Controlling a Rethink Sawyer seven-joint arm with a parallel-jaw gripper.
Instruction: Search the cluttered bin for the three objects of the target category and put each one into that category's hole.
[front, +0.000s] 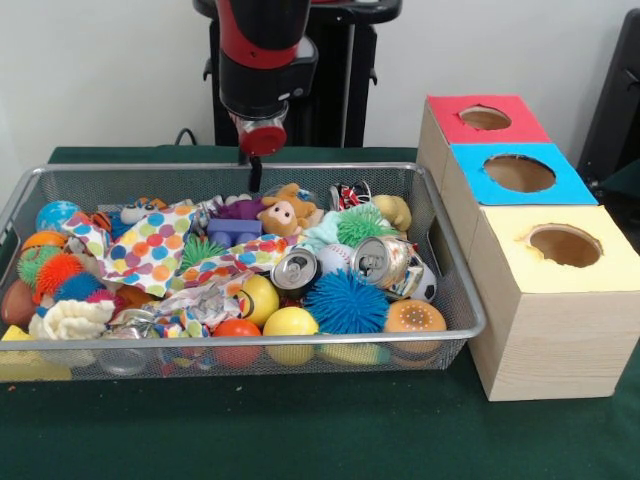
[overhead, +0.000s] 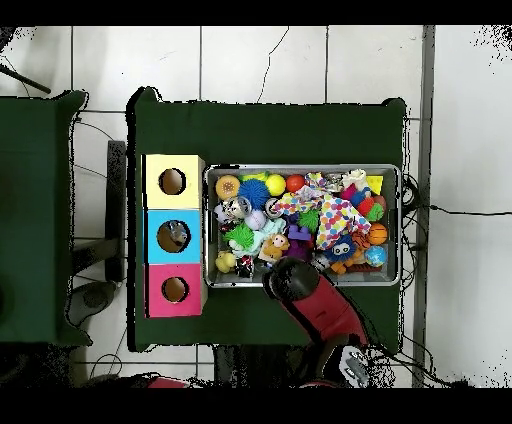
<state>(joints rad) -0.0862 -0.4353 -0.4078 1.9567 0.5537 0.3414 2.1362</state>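
A wire mesh bin (front: 455, 290) holds a jumble of toys. Two drink cans (front: 295, 268) (front: 381, 260) lie near the middle, and a crushed can (front: 350, 192) lies at the back. Yellow balls (front: 290, 322), a blue spiky ball (front: 345, 301), a green spiky ball (front: 362, 225) and a brown plush bear (front: 287, 211) lie among them. A polka-dot cloth (front: 150, 250) covers part of the left side. My gripper (front: 255, 177) hangs over the bin's far rim, above a purple block (front: 233, 231). Nothing shows in its grasp. In the overhead view the arm (overhead: 298, 285) hides the gripper.
Three wooden boxes with round holes stand in a row beside the bin: red top (front: 485, 119) (overhead: 174, 290), blue top (front: 517, 173) (overhead: 172, 236), yellow top (front: 563, 246) (overhead: 172, 181). Green cloth (front: 300, 430) covers the table. The bin (overhead: 303, 170) sits close against the boxes.
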